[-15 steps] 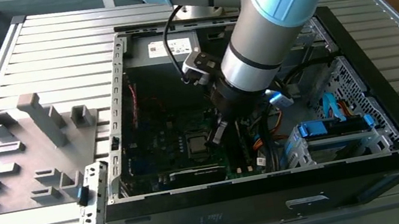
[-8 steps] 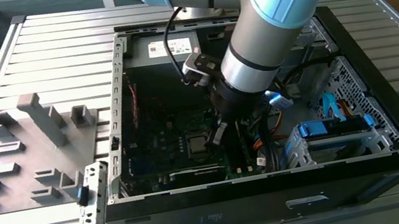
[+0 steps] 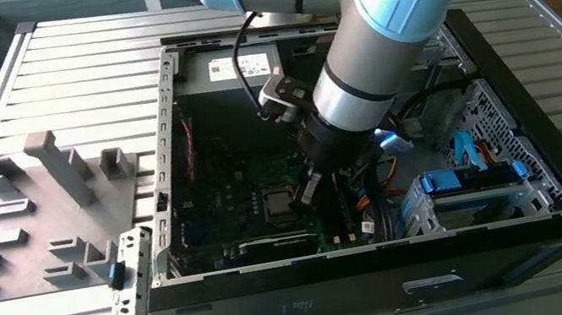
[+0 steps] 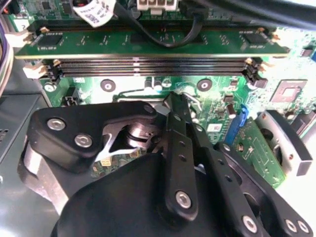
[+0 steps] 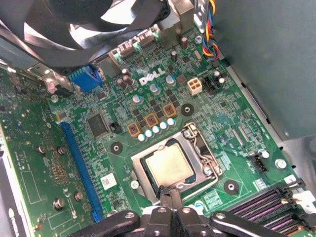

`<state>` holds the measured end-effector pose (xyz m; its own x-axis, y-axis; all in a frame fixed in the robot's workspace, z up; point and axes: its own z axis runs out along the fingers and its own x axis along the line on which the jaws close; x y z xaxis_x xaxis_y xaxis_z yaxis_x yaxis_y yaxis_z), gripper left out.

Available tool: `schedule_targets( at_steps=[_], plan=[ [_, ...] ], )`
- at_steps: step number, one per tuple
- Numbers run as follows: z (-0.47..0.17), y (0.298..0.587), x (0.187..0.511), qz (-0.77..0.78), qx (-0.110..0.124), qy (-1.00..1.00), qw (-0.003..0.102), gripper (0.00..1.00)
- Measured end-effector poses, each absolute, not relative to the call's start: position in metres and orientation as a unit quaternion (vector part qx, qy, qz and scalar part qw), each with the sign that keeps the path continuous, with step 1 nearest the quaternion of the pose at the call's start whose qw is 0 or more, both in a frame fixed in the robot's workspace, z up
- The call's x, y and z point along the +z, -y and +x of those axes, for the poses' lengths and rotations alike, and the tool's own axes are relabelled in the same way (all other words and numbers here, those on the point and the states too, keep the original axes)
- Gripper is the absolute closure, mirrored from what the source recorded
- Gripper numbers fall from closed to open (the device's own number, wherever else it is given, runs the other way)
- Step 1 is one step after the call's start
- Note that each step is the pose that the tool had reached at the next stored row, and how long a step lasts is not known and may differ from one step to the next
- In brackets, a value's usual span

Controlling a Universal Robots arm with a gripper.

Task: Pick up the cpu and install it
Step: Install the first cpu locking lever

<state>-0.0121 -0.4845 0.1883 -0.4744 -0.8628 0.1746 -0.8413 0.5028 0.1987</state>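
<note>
The cpu (image 5: 169, 166) is a small square chip with a dull silvery top. It lies flat in the socket of the green motherboard (image 5: 74, 163), inside the open computer case (image 3: 389, 252). In the exterior view the cpu (image 3: 281, 203) shows just to the left of the arm's tip. My gripper (image 5: 166, 191) stands right at one edge of the chip, its two black fingers pressed together with nothing between them. In the exterior view the gripper (image 3: 307, 191) points down into the case. The second wrist view shows the gripper's black linkage (image 4: 177, 148) over the board.
A memory stick (image 4: 148, 42) and empty memory slots (image 5: 266, 205) run beside the socket. A fan (image 5: 84, 24) looms over the board. Cables and blue drive bays (image 3: 468, 177) crowd the exterior view's right of the case. A grey tray with blocks (image 3: 40, 215) lies outside on the exterior view's left.
</note>
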Motion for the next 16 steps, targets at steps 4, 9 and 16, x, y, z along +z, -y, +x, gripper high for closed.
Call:
schedule_targets(
  at_steps=[4,9,16],
  plan=[
    [-0.0107,0.4846,0.1876,0.497,-0.043,0.857,0.127,0.89],
    [-0.0097,0.4849,0.1857,0.497,-0.043,0.857,0.128,0.89],
    [-0.0083,0.4849,0.1853,0.498,-0.043,0.857,0.128,0.89]
  ],
)
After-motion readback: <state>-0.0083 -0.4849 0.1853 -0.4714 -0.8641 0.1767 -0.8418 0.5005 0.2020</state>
